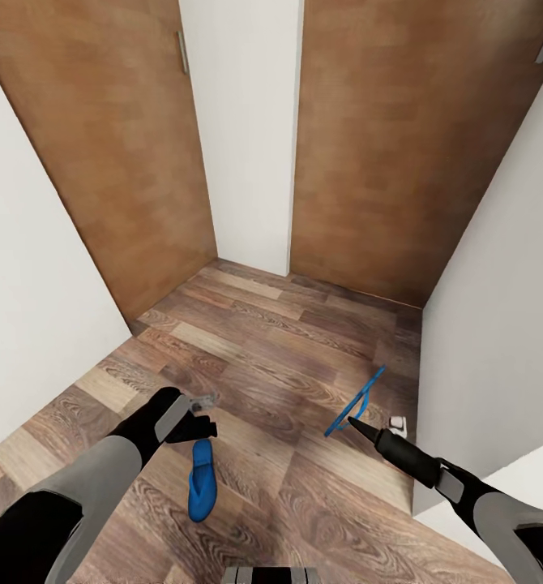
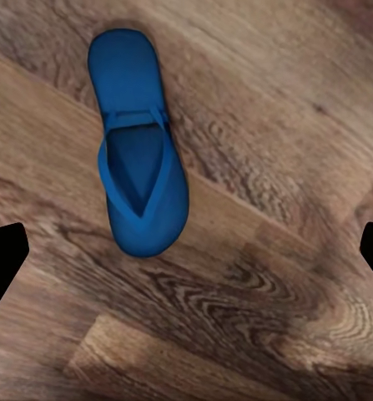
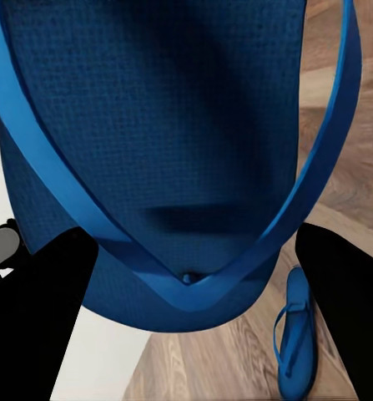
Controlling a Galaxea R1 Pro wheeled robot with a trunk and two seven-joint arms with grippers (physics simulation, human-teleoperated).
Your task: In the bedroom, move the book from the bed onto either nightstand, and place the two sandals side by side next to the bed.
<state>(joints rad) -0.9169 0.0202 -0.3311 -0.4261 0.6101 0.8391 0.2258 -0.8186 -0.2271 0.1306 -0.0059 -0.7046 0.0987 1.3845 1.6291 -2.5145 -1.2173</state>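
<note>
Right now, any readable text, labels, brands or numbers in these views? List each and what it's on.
None readable in any view.
Sandal on the floor: plain blue, no brand or print.
Sandal held in the right gripper: plain blue sole and straps, no marking.
Wooden doors: plain wood, no signs.
Small white object on the floor by the wall: too small to tell any marking.

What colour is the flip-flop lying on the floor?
The sandal on the floor is bright blue all over, straps included. The left wrist view shows it best.
</note>
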